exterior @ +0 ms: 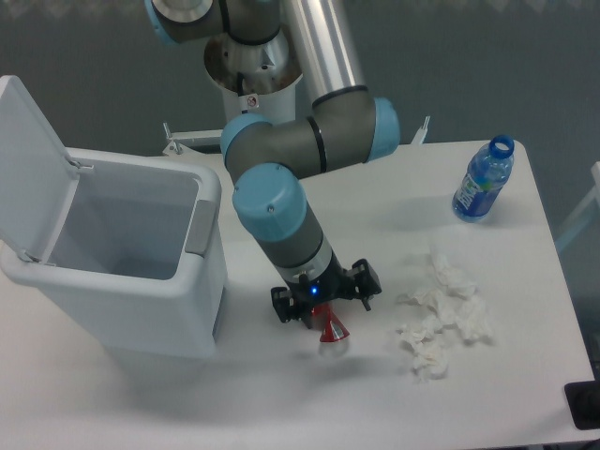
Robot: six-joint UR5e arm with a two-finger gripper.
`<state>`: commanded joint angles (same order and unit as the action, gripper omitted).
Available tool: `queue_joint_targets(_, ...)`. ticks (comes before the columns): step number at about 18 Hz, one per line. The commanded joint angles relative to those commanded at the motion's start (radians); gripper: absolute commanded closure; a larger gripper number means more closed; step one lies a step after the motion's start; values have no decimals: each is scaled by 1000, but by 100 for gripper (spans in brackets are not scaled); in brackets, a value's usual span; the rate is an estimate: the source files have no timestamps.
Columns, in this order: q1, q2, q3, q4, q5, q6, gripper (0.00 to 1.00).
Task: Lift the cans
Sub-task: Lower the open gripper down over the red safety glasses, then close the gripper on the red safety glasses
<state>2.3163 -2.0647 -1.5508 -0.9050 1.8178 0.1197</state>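
One crushed red can [328, 327] only, lying on the white counter [281, 394] at mid-front, mostly hidden beneath the end effector [323, 302]. Likely light, thin-walled and slick, with dented sides apt to buckle further; best gripped across the flattened body, not the flared silvery end. End effector low over it, fingers apart, straddling the can. To the right: crumpled tissue [441, 323]; to the left: open bin [122, 253]; further back: blue-labelled bottle [483, 180].
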Motion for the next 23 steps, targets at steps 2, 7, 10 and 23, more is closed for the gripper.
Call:
queue_joint_targets(2, 2, -14, -5, -5, -3, -3, 0)
queue_joint_targets(7, 8, -49, -3, -11, -2, -32, 0)
queue_joint_targets(10, 8, -55, -2, -11, -3, -23, 0)
queue_joint_targets(23, 8, -114, 29, -6, 2, -17, 0)
